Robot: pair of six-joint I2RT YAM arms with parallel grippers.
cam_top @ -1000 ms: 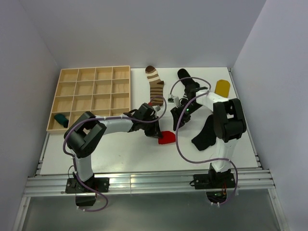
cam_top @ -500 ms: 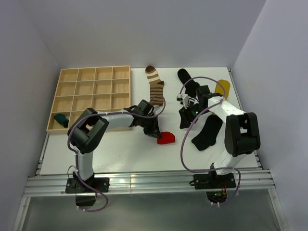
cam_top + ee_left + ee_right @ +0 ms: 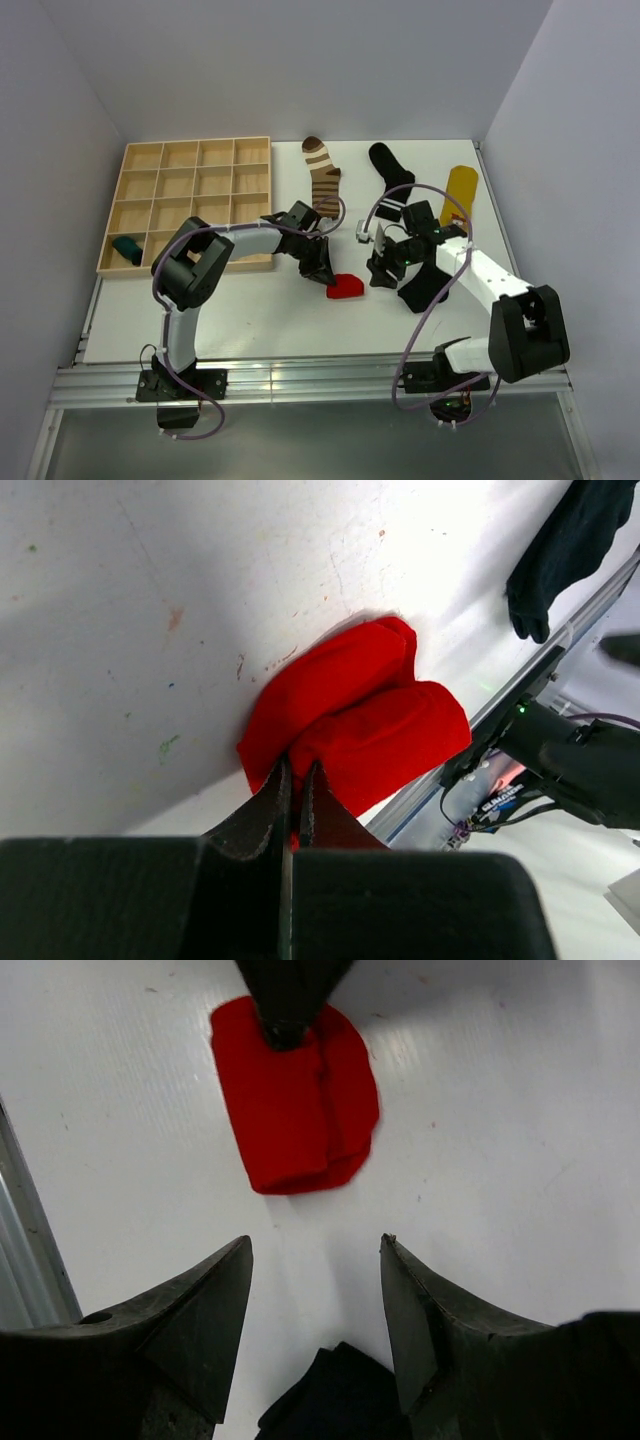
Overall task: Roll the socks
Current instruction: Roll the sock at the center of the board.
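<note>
Zero gap at the left gripper (image 3: 296,775): pinching the folded edge of the red sock (image 3: 350,715), on the table (image 3: 250,320), same as a second ago. Spread wide at the right gripper (image 3: 315,1243), swung in from the black banded sock (image 3: 383,158) to face it. Likely set to help finish this roll.

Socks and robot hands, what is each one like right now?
red sock: folded over, pinched at its edge by the left hand
left hand: shut on the red sock
right hand: open, holding nothing, near the red sock
striped sock: flat, unrolled
black sock with white bands: flat, unrolled
yellow sock: flat, unrolled
plain black sock: flat, unrolled
teal sock: bundled in a corner compartment of the tray
</note>
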